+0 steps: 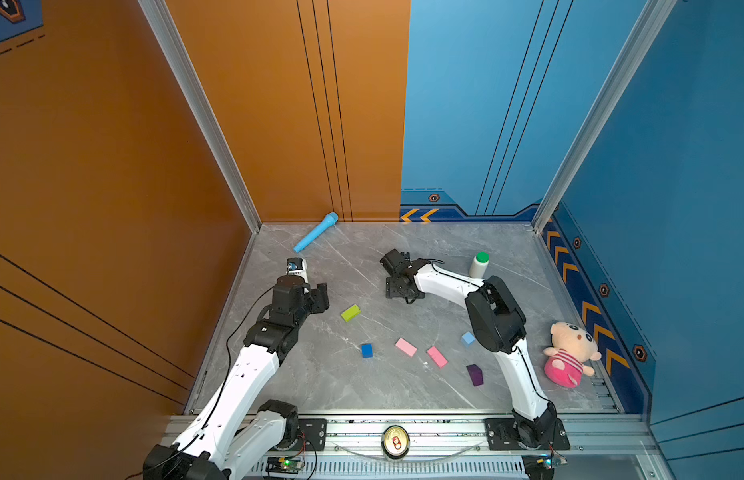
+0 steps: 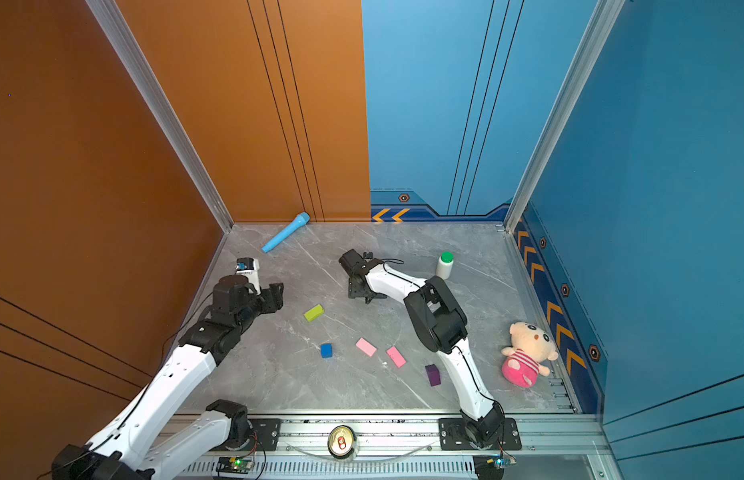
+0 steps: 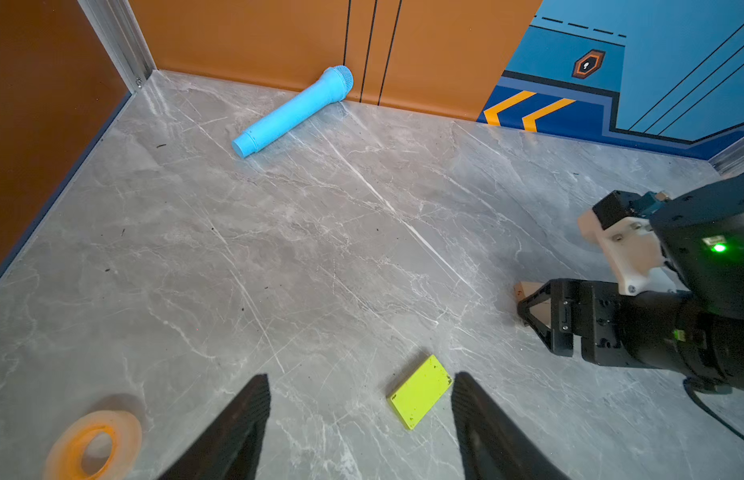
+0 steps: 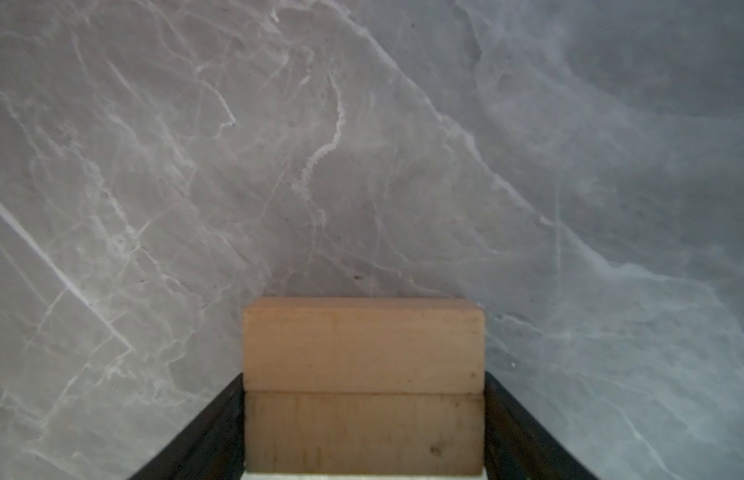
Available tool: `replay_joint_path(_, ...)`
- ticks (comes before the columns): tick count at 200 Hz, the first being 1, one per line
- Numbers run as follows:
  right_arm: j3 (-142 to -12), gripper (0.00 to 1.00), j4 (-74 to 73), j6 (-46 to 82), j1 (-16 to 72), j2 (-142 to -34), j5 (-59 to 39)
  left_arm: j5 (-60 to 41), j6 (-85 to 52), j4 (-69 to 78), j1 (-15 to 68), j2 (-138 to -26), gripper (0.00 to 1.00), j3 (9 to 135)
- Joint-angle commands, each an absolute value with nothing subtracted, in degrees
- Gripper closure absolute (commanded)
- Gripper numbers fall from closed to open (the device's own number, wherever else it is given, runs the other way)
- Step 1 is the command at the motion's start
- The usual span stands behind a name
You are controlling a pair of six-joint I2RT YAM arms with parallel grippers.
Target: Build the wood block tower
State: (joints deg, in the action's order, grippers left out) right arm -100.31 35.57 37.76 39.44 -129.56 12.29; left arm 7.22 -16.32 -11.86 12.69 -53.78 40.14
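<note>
My right gripper point(image 1: 403, 293) points down at the table's middle back. In the right wrist view two tan bars point(image 4: 364, 386) lie one against the other between its fingers point(image 4: 511, 415), which press on both sides; these bars are all of the tower that shows. My left gripper point(image 3: 357, 378) hangs open and empty above the lime-green bar point(image 3: 420, 390), which lies flat near one fingertip. Loose on the table in the top left view are the dark-blue cube point(image 1: 367, 350), two pink bars point(image 1: 405, 347) point(image 1: 437, 356), the light-blue cube point(image 1: 468, 338) and the dark-purple block point(image 1: 475, 375).
A light-blue toy microphone point(image 1: 316, 237) lies at the back wall. A white bottle with a green cap point(image 1: 479, 264) stands behind the right arm. A plush doll point(image 1: 569, 353) sits at the right edge, a can point(image 1: 395, 441) on the front rail. An orange tape roll point(image 3: 92, 449) lies near my left gripper.
</note>
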Motion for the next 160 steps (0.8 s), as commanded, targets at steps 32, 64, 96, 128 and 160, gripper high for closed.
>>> replay_joint_path(32, -100.72, 0.06, 38.76, 39.02, 39.73, -131.57, 13.34, 6.33, -15.73, -12.48, 12.10, -52.82, 0.29, 39.18)
replay_joint_path(64, -100.47, 0.01, 38.76, 38.93, 39.73, -131.39, 13.32, 6.27, -15.73, -12.57, 11.97, -52.78, 0.29, 39.16)
replay_joint_path(96, -100.11, 0.00, 38.76, 38.68, 39.73, -130.68, 12.91, 6.25, -15.73, -12.66, 12.04, -52.56, 0.29, 39.11)
replay_joint_path(128, -99.67, 0.00, 38.76, 38.24, 39.73, -129.17, 13.09, 6.18, -15.65, -12.74, 11.98, -52.47, 0.29, 39.13)
replay_joint_path(160, -99.12, 0.00, 38.76, 37.79, 41.66, -127.14, 13.88, 6.16, -15.64, -12.83, 12.04, -52.31, 0.29, 39.11)
